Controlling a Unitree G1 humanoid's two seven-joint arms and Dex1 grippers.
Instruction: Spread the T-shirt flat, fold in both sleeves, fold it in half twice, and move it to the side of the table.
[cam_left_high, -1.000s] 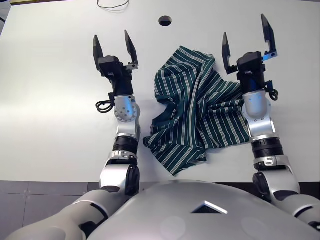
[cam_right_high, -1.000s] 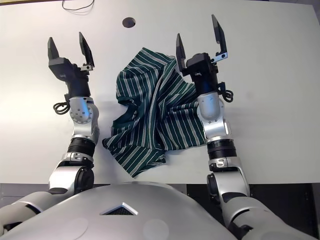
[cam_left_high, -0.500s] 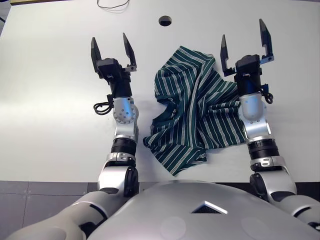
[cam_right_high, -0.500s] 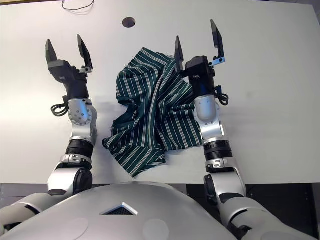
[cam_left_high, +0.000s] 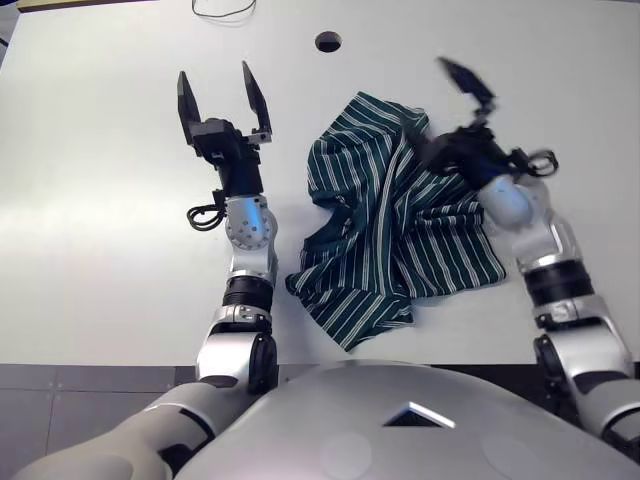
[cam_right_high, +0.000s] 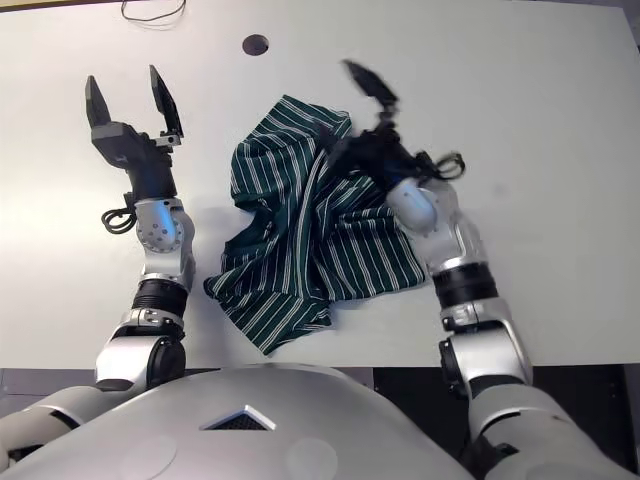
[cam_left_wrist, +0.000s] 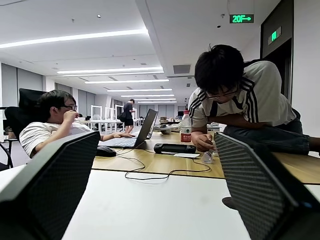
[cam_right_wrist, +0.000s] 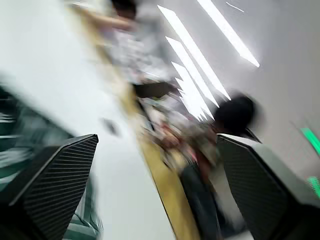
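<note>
My wide-open left gripper (cam_left_high: 222, 100) and spread right gripper (cam_left_high: 446, 115) flank the crumpled green white-striped T-shirt (cam_left_high: 385, 230) on the white table (cam_left_high: 100, 200), the right one over its far edge. Pinching stacked layers there could bunch it.

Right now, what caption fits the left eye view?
Crumpled striped T-shirt on table, left claw beside it, right claw over its edge.
</note>
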